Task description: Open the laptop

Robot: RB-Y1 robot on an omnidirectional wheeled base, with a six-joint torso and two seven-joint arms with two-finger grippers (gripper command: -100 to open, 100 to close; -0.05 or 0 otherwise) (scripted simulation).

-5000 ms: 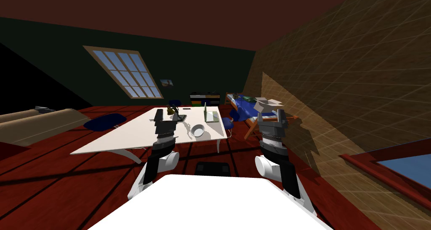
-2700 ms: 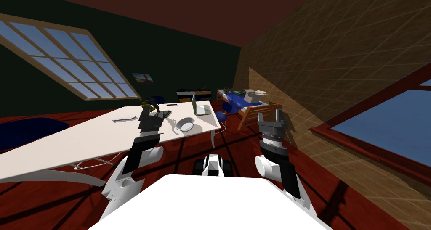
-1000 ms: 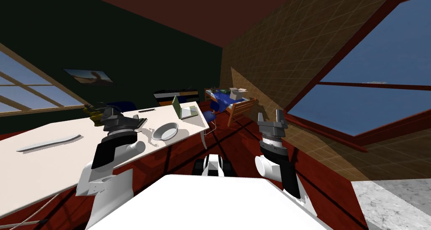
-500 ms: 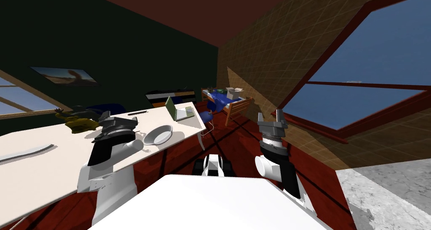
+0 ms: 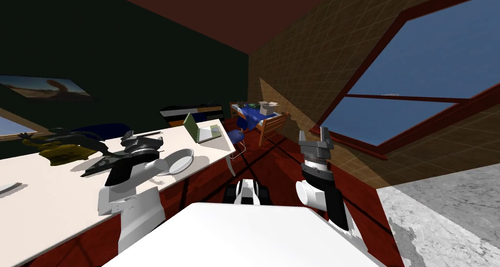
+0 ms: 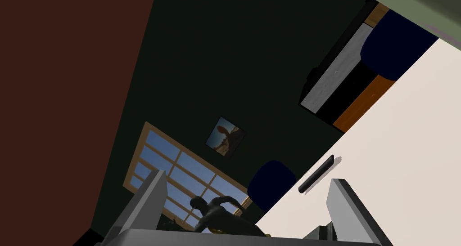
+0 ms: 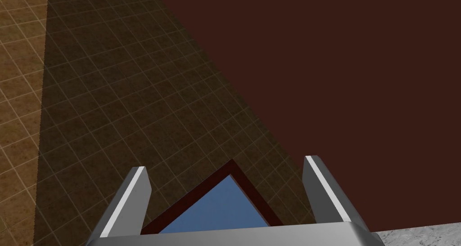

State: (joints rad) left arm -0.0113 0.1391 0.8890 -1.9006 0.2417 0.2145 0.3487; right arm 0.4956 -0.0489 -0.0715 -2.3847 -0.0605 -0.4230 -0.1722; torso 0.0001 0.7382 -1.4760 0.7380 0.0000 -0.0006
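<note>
The laptop, pale green, sits near the far end of the white table, its lid raised at an angle over its base. My left gripper hovers open over the table beside a bowl, well short of the laptop. In the left wrist view the left gripper has nothing between its fingers, and a pale green corner of the laptop shows at the top right edge. My right gripper is raised to my right, open and empty; the right gripper faces a wall.
A white bowl lies just past my left hand. A dark and yellow figurine and a flat dark item stand to its left. A thin dark bar lies farther along. A blue chair and a bed lie beyond the table.
I have turned and moved along the table, so the table and its things slid leftward and nearer. My left arm stays over the table near the bowl; both grippers are unchanged.
</note>
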